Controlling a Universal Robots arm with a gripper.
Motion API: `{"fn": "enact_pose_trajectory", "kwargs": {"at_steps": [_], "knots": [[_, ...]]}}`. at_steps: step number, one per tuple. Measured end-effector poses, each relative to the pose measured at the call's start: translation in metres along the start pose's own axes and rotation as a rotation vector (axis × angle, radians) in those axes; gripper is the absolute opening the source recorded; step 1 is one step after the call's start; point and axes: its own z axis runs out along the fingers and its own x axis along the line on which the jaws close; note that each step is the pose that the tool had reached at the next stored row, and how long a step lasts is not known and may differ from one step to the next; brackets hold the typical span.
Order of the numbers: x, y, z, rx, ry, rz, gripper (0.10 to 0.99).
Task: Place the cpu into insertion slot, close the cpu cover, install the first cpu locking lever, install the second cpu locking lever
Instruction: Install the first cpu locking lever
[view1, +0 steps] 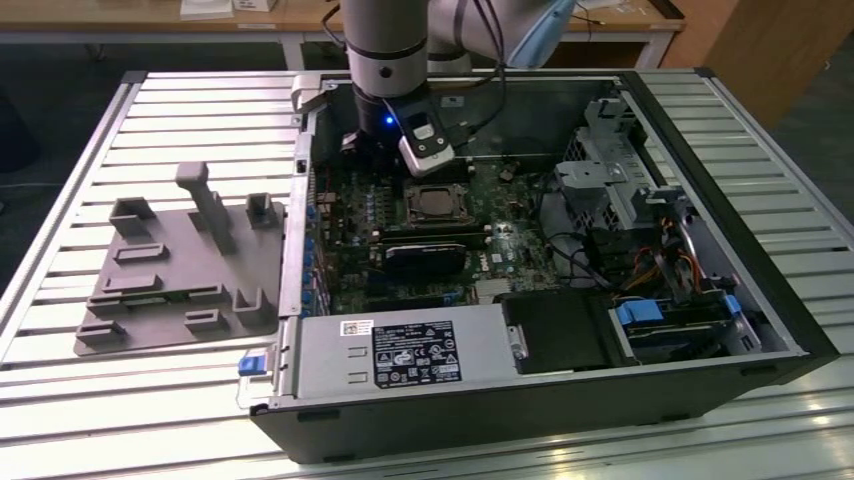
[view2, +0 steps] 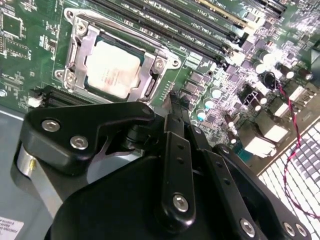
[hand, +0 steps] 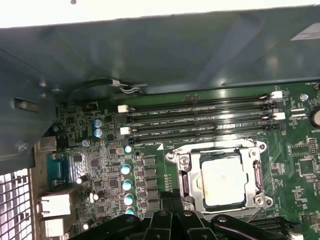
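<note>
Gripper (view2: 175, 97) pinched shut on nothing, hanging just beside the insertion slot (view1: 408, 205). Cpu (view2: 112, 67) already seated in there, cpu cover (view2: 82, 50) down over its edges, pale face peeking through the window. Probably light, stiff, slick and easy to wreck, so edges only if lifting it. Green motherboard (hand: 100, 165) all around, memory slots (hand: 200, 120) alongside, open case (view1: 534, 410) flat on a slatted tabletop (view1: 134, 420), grey fixture (view1: 174, 280) beside, desks (view1: 107, 15) behind.
</note>
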Motion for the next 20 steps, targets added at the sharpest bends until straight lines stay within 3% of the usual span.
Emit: {"fn": "enact_pose_trajectory", "kwargs": {"at_steps": [11,14,16,20], "knots": [[-0.0008,0.0013,-0.017,0.0,0.0,0.0,0.106],[-0.0007,0.0014,-0.0185,-0.001,-0.0002,0.0,0.106],[-0.0002,0.0014,-0.0186,-0.009,0.0002,0.0,0.106],[0.0024,0.0011,-0.0187,-0.052,0.0039,0.003,0.106]]}}
